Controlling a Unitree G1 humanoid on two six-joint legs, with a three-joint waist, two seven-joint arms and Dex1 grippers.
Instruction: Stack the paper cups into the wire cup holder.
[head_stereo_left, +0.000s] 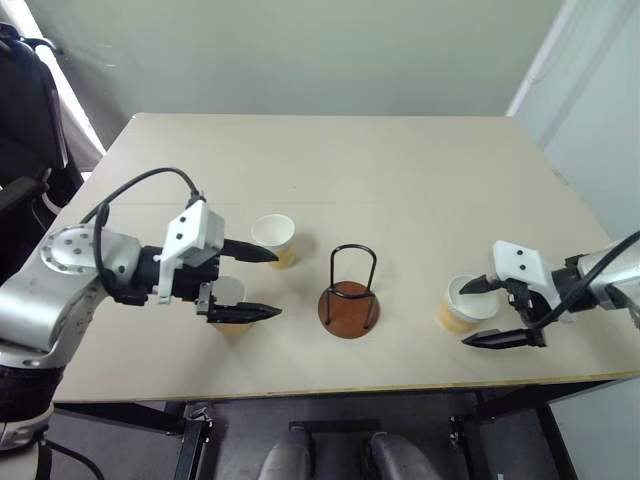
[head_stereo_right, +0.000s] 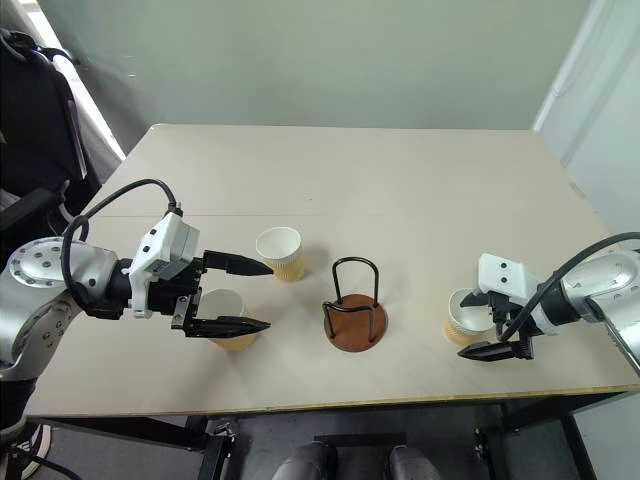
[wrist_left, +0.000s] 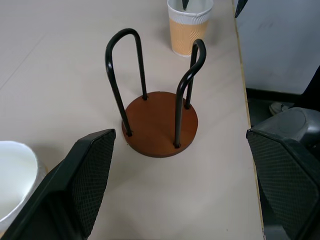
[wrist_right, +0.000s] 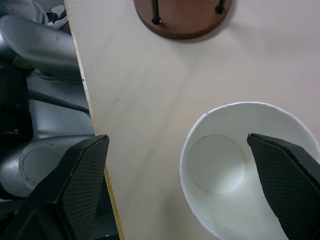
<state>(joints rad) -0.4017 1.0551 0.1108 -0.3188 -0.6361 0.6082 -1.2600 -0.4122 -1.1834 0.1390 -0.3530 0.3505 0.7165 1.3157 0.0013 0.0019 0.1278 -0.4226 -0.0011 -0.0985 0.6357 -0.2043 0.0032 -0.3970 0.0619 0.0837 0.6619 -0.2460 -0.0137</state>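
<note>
Three paper cups (head_stereo_left: 273, 238) stand upright on the surface around the empty wire cup holder (head_stereo_left: 350, 296). Both the left gripper (head_stereo_left: 262, 283) and right gripper (head_stereo_left: 482, 312) gape; the right straddles a rim and could tip that cup.

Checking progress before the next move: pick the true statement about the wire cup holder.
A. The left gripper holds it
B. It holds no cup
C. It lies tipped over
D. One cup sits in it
B: the wire cup holder stands upright and bare between its loops, while all three paper cups sit on the table.
</note>
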